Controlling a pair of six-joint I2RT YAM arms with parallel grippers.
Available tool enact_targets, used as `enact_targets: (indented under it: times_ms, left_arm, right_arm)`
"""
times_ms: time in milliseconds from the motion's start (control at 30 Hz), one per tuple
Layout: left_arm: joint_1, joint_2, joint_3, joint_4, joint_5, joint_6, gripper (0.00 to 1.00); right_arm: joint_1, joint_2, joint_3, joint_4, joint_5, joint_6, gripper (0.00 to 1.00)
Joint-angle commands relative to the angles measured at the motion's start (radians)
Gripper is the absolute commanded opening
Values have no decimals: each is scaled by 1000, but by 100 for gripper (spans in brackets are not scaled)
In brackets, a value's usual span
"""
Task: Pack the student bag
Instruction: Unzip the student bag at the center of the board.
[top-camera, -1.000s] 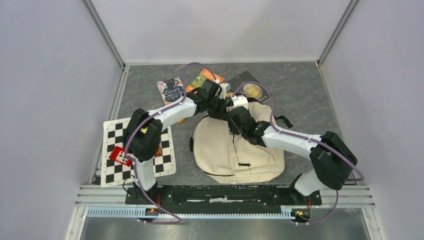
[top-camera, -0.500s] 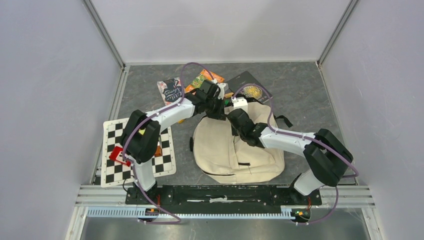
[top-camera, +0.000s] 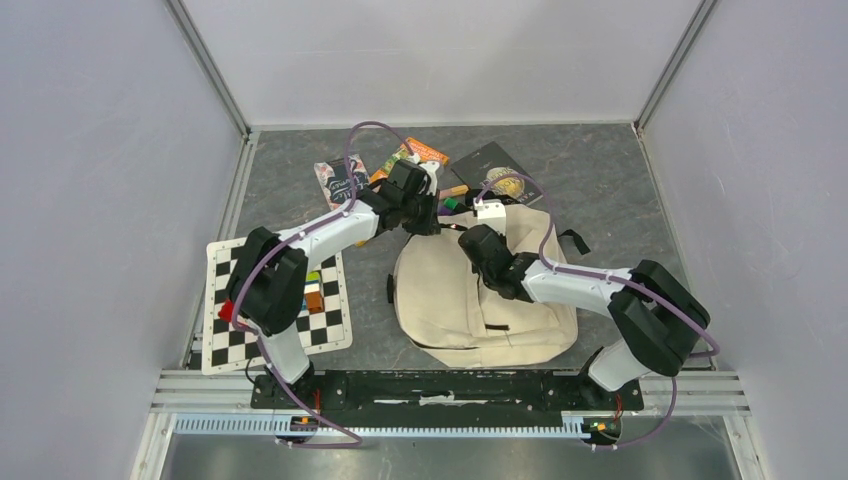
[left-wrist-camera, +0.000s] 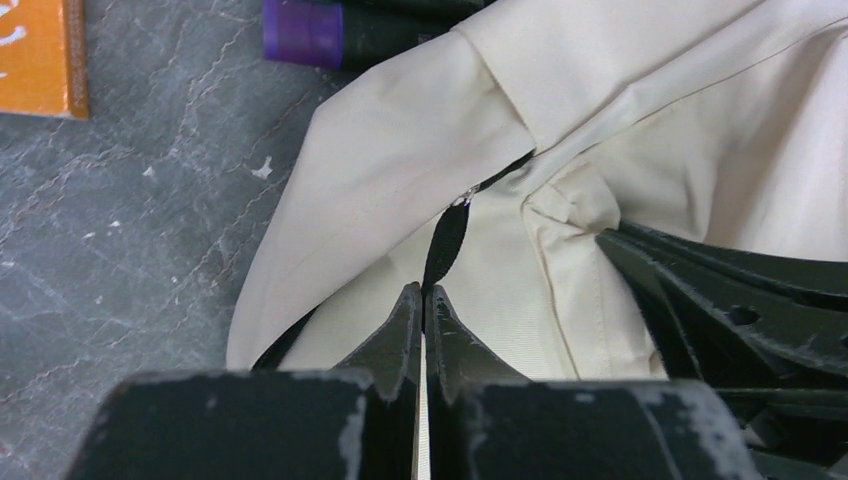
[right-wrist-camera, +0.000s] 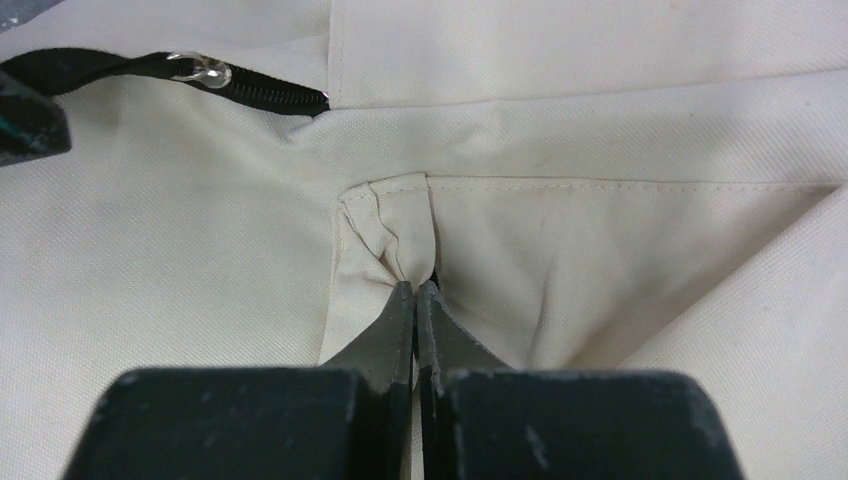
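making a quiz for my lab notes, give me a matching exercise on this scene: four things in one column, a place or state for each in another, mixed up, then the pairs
Column 1
1. left gripper
2. right gripper
3. checkered mat
4. orange book

Column 2
A. far side of the table, beyond the student bag
B. shut on a cream fabric fold of the bag
C. near left of the table, beside the bag
D. shut on the black zipper pull

Pairs: 1-D, 2-B, 3-C, 4-A

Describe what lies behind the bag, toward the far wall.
A dark book with a gold emblem, an orange book and some markers. The bag and left arm cover parts of them, so the marker count cannot be told.
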Motion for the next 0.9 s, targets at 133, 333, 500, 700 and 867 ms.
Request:
enact_targets:
  times_ms: [133, 333, 500, 700, 867]
  left_arm:
    - [19, -87, -24, 27, -82, 9, 2]
    - [94, -164, -103, 44, -46, -13, 2]
    - [141, -233, -187, 51, 69, -32, 2]
    - [162, -331, -288, 19, 88, -27, 2]
    - [173, -400, -347, 12, 93, 4, 2]
  right_arm:
    - [-5, -38, -30, -11, 112, 35, 0]
    - [-5, -43, -37, -10, 126, 50, 0]
    - [-5, -41, -34, -11, 132, 54, 0]
    - [-6, -39, -32, -10, 151, 56, 0]
    - [-5, -48, -28, -8, 150, 46, 0]
